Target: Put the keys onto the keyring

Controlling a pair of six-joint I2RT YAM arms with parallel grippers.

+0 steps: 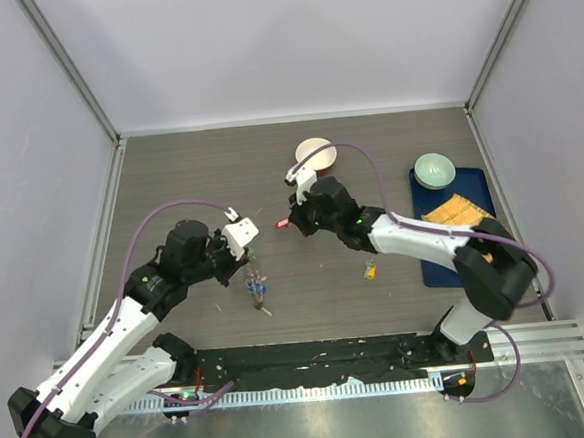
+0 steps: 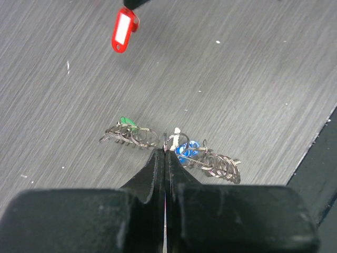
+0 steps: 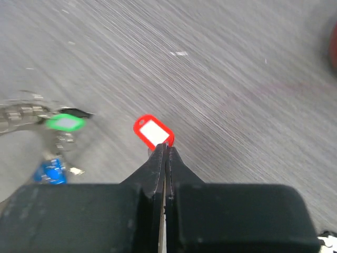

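Right wrist | right hand (image 3: 166,148) grasps red key (image 3: 152,130), white label | left hand (image 2: 165,153) clenched on keyring (image 2: 218,164)

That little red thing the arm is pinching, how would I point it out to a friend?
On the grey table, look just this side of the cream bowl, where the right end effector is shut on the red key tag. It is the only red piece with a white label, apart from the green tag and blue tag bunched on the keyring.
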